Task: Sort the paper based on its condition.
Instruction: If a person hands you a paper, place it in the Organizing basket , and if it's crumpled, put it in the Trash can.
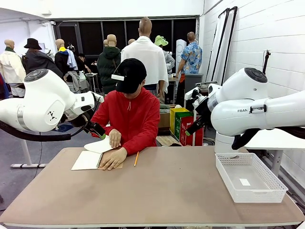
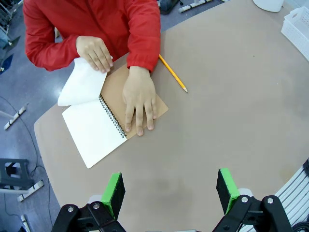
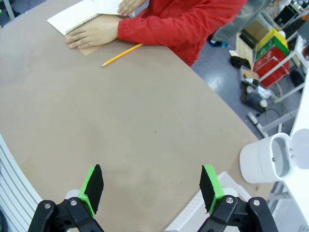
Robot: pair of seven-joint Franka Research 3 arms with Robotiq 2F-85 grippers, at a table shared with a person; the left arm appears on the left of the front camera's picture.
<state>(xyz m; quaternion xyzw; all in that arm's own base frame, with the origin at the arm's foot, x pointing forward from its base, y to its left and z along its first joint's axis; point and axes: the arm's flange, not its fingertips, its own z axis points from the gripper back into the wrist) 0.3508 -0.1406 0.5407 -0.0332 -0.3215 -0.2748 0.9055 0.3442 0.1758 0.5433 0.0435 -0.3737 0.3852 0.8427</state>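
Left claw [image 2: 170, 187] hangs high over the near-left part of the counter [image 2: 227, 111], jaws wide, green pads well apart, holding nothing. Past it, by the far-left corner, lies the spiral notebook [image 2: 94, 130], open: a flat white page, a wire coil down the middle, a brown card cover. The paper [image 2: 79, 82] is one thin white sheet curling up off the notebook, smooth and floppy with no creases visible; can't tell if it is free of the coil. One of the person's hands [image 2: 95, 52] pinches that sheet's far edge, and the other hand [image 2: 140, 101] presses flat on the cover. Just right of that is a yellow pencil [image 2: 172, 73], slim, lying alone near the far edge. Mid-counter is matte tan and bare. Along the right edge sits a white mesh basket [image 1: 228, 181], rigid plastic, shallow, rectangular. Right claw [image 3: 152, 186] hovers over the near-right part, jaws wide too, nothing between the pads. The step looks like the person freeing a sheet, so the arms should probably wait, open and clear of the hands. A single sheet lies too flat to pinch from above; best to take it by a lifted or overhanging edge, gently so a smooth one doesn't crease.
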